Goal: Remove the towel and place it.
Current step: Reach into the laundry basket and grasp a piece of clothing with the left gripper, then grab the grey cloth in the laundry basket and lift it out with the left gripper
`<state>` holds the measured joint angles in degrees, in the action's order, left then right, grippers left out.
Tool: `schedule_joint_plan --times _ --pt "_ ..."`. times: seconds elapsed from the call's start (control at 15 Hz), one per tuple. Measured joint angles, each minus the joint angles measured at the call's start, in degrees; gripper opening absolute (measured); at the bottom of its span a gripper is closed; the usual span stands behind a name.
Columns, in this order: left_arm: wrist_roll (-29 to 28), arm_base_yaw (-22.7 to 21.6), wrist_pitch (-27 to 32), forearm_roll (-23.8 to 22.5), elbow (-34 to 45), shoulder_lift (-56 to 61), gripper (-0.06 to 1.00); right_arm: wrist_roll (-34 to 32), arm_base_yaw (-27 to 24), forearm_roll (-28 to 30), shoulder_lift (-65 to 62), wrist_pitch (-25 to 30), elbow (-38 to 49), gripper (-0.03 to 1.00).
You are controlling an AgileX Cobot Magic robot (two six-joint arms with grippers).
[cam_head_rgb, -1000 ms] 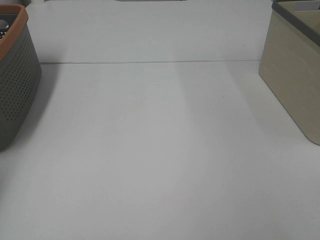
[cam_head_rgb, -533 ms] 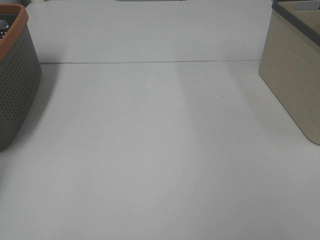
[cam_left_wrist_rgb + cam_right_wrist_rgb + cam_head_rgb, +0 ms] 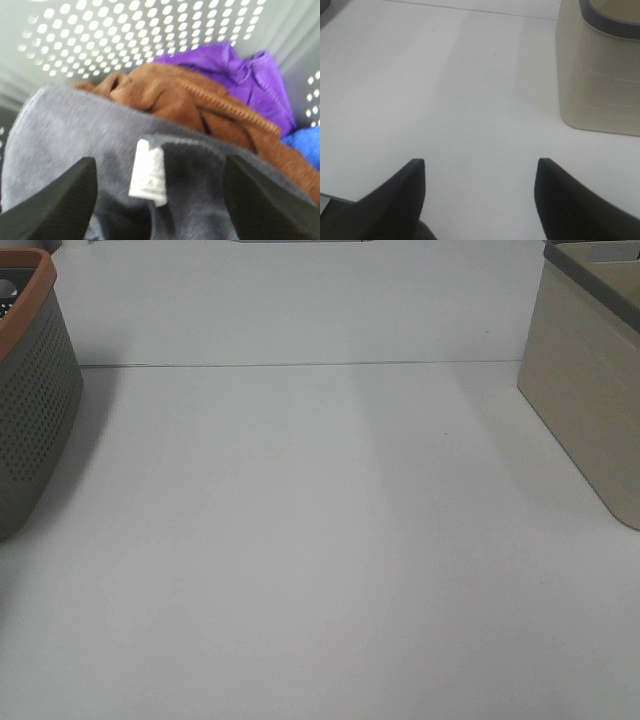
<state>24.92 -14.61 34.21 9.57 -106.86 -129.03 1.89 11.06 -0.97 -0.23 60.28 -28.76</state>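
Inside the perforated grey basket (image 3: 125, 25), the left pincer (image 3: 160, 165) hangs with its 2 fingers spread apart over the charcoal towel (image 3: 65, 130). A white tag (image 3: 147, 172) on the towel lies between them, its print too blurred to read. Beside the towel sit brown (image 3: 200, 105), purple (image 3: 235, 65) and blue (image 3: 305, 142) cloths. The right pincer (image 3: 480, 161) is spread apart above the white bench (image 3: 320, 540), near a beige bin (image 3: 600, 75). The overhead view puts the orange-rimmed basket (image 3: 30, 410) at the frame's left edge.

Grey towel (image 3: 75, 135), white tag up
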Motion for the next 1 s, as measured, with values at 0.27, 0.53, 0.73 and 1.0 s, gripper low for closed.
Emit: schedule_joint_plan --times 0.27,0.53,0.73,1.0 --pt "0.0 0.1 -0.6 0.0 0.0 -0.1 0.63 0.0 0.0 0.0 0.0 0.0 0.0 0.63" --pt "0.0 0.1 -0.6 0.1 -0.2 -0.5 0.62 0.0 0.0 0.0 0.0 0.0 0.0 0.63" --pt "-0.1 0.1 -0.6 0.1 -0.2 -2.1 0.59 0.0 0.0 0.0 0.0 0.0 0.0 0.63" --pt "-1.3 0.1 -0.6 0.1 -0.2 -2.1 0.53 -0.3 0.0 0.2 0.0 0.0 0.0 0.63"
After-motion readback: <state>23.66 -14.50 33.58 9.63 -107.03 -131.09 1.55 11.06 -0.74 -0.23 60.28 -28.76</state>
